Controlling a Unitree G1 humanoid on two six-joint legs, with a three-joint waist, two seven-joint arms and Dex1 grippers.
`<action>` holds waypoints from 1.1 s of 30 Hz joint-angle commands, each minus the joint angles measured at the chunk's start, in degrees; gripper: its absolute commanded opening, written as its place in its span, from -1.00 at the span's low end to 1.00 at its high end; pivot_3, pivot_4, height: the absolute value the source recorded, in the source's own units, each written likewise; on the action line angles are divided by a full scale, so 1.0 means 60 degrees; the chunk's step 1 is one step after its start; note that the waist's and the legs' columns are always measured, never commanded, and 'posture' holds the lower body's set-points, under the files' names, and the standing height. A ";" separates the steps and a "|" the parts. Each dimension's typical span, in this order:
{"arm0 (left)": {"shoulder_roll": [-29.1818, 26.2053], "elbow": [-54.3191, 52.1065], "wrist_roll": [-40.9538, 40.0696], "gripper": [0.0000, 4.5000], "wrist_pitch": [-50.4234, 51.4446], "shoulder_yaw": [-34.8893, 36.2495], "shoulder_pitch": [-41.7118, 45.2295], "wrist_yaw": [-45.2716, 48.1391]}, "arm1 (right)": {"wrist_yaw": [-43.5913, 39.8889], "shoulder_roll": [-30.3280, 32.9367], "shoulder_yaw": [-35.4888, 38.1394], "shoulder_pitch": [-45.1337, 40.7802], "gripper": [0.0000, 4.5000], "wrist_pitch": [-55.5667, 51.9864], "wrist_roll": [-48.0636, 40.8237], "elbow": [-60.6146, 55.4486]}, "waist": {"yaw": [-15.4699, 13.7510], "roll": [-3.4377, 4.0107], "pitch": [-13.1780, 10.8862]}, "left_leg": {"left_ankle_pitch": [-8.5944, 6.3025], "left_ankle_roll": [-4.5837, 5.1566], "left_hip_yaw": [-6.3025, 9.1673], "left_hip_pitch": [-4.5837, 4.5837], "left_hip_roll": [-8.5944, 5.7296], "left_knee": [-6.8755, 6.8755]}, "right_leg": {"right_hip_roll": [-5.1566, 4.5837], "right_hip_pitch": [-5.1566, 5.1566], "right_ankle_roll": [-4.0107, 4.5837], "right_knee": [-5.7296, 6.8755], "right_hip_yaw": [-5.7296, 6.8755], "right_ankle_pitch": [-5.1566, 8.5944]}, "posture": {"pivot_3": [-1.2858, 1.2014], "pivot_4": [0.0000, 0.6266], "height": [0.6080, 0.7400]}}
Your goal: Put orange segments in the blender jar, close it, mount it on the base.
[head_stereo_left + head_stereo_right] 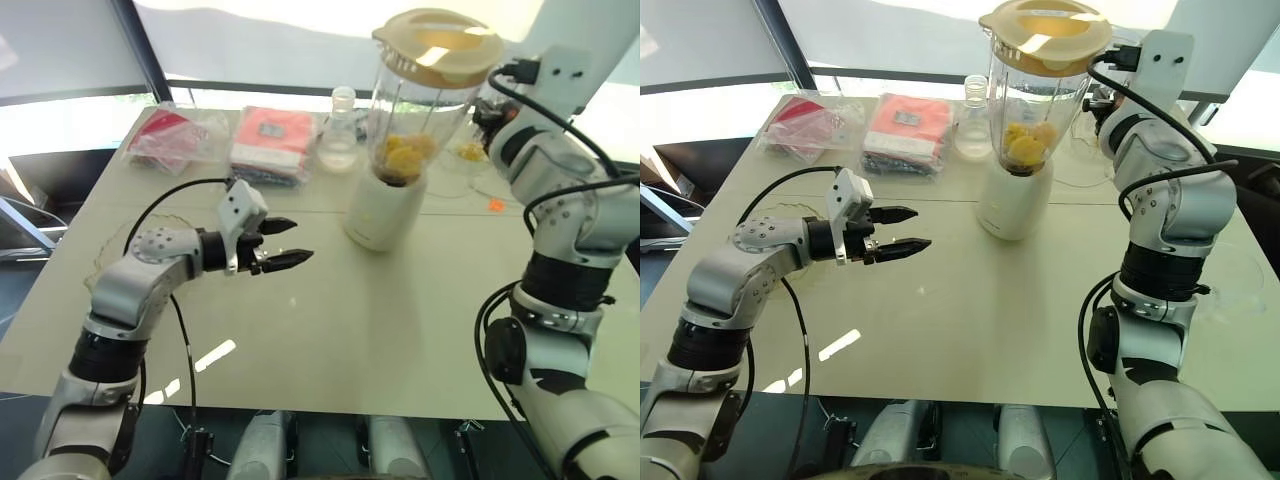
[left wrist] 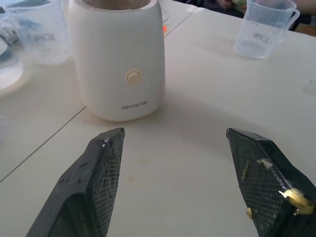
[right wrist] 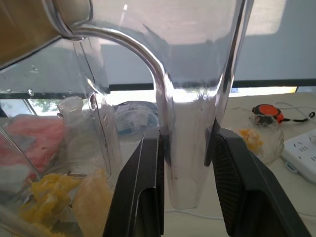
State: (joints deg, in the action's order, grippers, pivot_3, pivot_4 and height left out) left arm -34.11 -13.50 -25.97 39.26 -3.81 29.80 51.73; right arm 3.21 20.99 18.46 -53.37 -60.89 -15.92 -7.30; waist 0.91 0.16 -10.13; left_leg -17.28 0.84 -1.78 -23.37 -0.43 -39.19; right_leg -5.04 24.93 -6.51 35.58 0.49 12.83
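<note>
Because the jar's side handle was the one part narrow enough for my two fingers, my right gripper (image 3: 186, 163) was clamped on the blender jar (image 1: 412, 100) there, a finger pressed against each flank of the clear handle (image 3: 187, 148). That grip kept my hand out beside the jar's wall, level with it, so the jar could be steered from the side while its foot sat on the base (image 1: 380, 210). I judged the jar to be seated or very nearly so: it stood on the cream base near the far middle of the table (image 1: 330, 350), though its neck leaned a little toward my right arm, so I could not say it was locked down. Its long axis ran close to upright, wide mouth up, blades end down into the socket. The pale-yellow lid (image 1: 437, 45) covered the mouth, and the orange segments (image 1: 403, 155) lay heaped at the jar's bottom.

My left gripper (image 1: 285, 243) hung above bare tabletop, well apart from the base, fingers spread wide and empty, pointing toward the base's front with its small round button (image 2: 133, 76). Bits of yellow pulp clung to one fingertip (image 2: 291, 197). I judged it waited there to steady the base if it shifted.
</note>
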 commanded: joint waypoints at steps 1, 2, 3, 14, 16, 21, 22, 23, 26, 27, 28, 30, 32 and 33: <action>-0.0031 -0.0016 0.0016 0.52 -0.0253 0.0027 0.0202 0.0066 | -0.0076 0.0041 -0.0043 -0.0077 -0.63 0.0057 -0.0045 -0.0728 | -0.0001 0.0000 0.0000 | 0.0000 0.0000 0.0000 0.0000 0.0000 0.0000 | 0.0000 0.0000 0.0000 0.0000 0.0000 0.0000 | 0.03 -0.52 1.00; -0.0050 -0.0016 -0.0002 0.52 -0.0250 0.0059 0.0197 0.0082 | -0.0111 0.0090 -0.0073 -0.0041 -0.63 0.0028 -0.0033 -0.0781 | -0.0002 0.0000 0.0000 | 0.0000 0.0000 0.0000 0.0000 0.0000 0.0000 | 0.0000 0.0000 0.0000 0.0000 0.0000 0.0000 | 0.03 -0.52 1.00; -0.0054 -0.0026 -0.0040 0.52 -0.0222 0.0110 0.0188 0.0081 | -0.0152 0.0142 -0.0089 0.0022 -0.63 0.0006 -0.0026 -0.0832 | 0.0002 0.0000 0.0000 | 0.0000 0.0000 0.0000 -0.0001 0.0000 0.0000 | 0.0000 0.0000 0.0000 -0.0001 0.0000 0.0000 | 0.03 -0.52 1.00; -0.0071 -0.0235 -0.0161 0.52 -0.0079 0.0303 -0.0043 -0.0112 | -0.0515 0.0570 -0.0175 0.0757 -0.63 -0.0145 0.0013 -0.1102 | -0.0018 0.0000 0.0000 | 0.0000 0.0001 0.0002 -0.0001 0.0000 0.0001 | 0.0001 0.0001 0.0000 -0.0001 0.0000 0.0000 | 0.03 -0.52 1.00; -0.0084 -0.0304 -0.0179 0.52 -0.0061 0.0312 -0.0111 -0.0167 | -0.0524 0.0530 -0.0151 0.0820 -0.63 -0.0162 -0.0013 -0.1074 | -0.0029 0.0000 0.0000 | 0.0000 0.0001 0.0003 -0.0002 0.0000 0.0000 | 0.0001 0.0000 0.0000 -0.0004 0.0000 0.0000 | 0.03 -0.52 1.00; -0.0118 -0.0416 -0.0234 0.52 -0.0007 0.0350 -0.0212 -0.0294 | -0.0432 0.0307 -0.0221 0.0921 -0.63 -0.0208 -0.0017 -0.1148 | -0.0025 0.0000 0.0000 | -0.0001 0.0002 0.0002 -0.0004 0.0000 0.0001 | 0.0000 -0.0003 0.0000 -0.0015 0.0000 0.0000 | 0.03 -0.52 1.00; -0.0118 -0.0433 -0.0240 0.52 -0.0004 0.0357 -0.0233 -0.0320 | -0.0409 0.0242 -0.0238 0.0942 -0.63 -0.0217 -0.0020 -0.1161 | -0.0020 0.0000 0.0000 | -0.0001 0.0001 0.0002 -0.0003 0.0000 0.0001 | 0.0001 -0.0003 0.0000 -0.0015 0.0000 0.0000 | 0.03 -0.52 1.00; -0.0120 -0.0440 -0.0246 0.52 -0.0010 0.0358 -0.0251 -0.0342 | -0.0392 0.0181 -0.0247 0.0959 -0.63 -0.0225 -0.0023 -0.1167 | -0.0018 0.0000 0.0000 | -0.0001 0.0001 0.0002 -0.0003 0.0001 0.0001 | 0.0001 -0.0002 0.0000 -0.0015 0.0000 0.0000 | 0.03 -0.52 1.00; -0.0099 -0.0430 -0.0225 0.52 -0.0054 0.0327 -0.0290 -0.0396 | -0.0366 0.0075 -0.0248 0.1003 -0.63 -0.0305 -0.0003 -0.1139 | -0.0004 -0.0001 0.0001 | -0.0001 0.0001 0.0002 -0.0002 0.0002 0.0000 | 0.0001 -0.0002 0.0000 -0.0011 0.0000 0.0000 | 0.03 -0.52 1.00; -0.0091 -0.0432 -0.0217 0.52 -0.0071 0.0319 -0.0307 -0.0409 | -0.0361 0.0063 -0.0247 0.1019 -0.63 -0.0341 0.0004 -0.1147 | -0.0002 -0.0001 0.0001 | -0.0001 0.0001 0.0001 -0.0001 0.0002 0.0000 | 0.0001 -0.0002 0.0000 -0.0011 0.0000 0.0000 | 0.03 -0.52 1.00; -0.0080 -0.0425 -0.0209 0.52 -0.0086 0.0309 -0.0313 -0.0421 | -0.0370 0.0064 -0.0256 0.1032 -0.63 -0.0380 0.0003 -0.1166 | -0.0006 -0.0001 0.0001 | 0.0000 0.0001 0.0001 -0.0001 0.0002 0.0000 | 0.0001 -0.0002 0.0000 -0.0009 0.0000 0.0000 | 0.03 -0.52 1.00; -0.0060 -0.0403 -0.0201 0.52 -0.0102 0.0292 -0.0302 -0.0437 | -0.0383 0.0089 -0.0293 0.1047 -0.63 -0.0445 0.0011 -0.1204 | -0.0008 -0.0001 0.0001 | 0.0000 0.0001 0.0001 0.0002 0.0002 0.0000 | 0.0002 -0.0003 0.0000 -0.0003 0.0000 0.0000 | 0.03 -0.52 1.00; -0.0038 -0.0377 -0.0192 0.52 -0.0116 0.0274 -0.0282 -0.0448 | -0.0380 0.0115 -0.0317 0.1054 -0.63 -0.0504 0.0034 -0.1229 | -0.0009 -0.0001 0.0001 | 0.0000 0.0000 0.0002 0.0004 0.0002 0.0000 | 0.0003 -0.0003 0.0000 0.0001 0.0000 0.0000 | 0.03 -0.52 1.00; -0.0031 -0.0368 -0.0188 0.52 -0.0124 0.0268 -0.0278 -0.0451 | -0.0374 0.0119 -0.0323 0.1057 -0.63 -0.0536 0.0047 -0.1242 | -0.0010 -0.0001 0.0002 | 0.0000 0.0000 0.0003 0.0004 0.0002 0.0000 | 0.0003 -0.0003 0.0000 0.0002 0.0000 0.0000 | 0.03 -0.52 1.00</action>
State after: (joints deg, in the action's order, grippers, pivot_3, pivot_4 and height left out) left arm -34.22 -14.14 -26.74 39.45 -3.25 27.71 49.36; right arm 1.26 21.53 17.08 -47.49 -63.28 -15.81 -13.29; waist 0.86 0.15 -10.13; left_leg -17.28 0.84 -1.77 -23.34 -0.42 -39.19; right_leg -5.02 24.92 -6.51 35.60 0.49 12.83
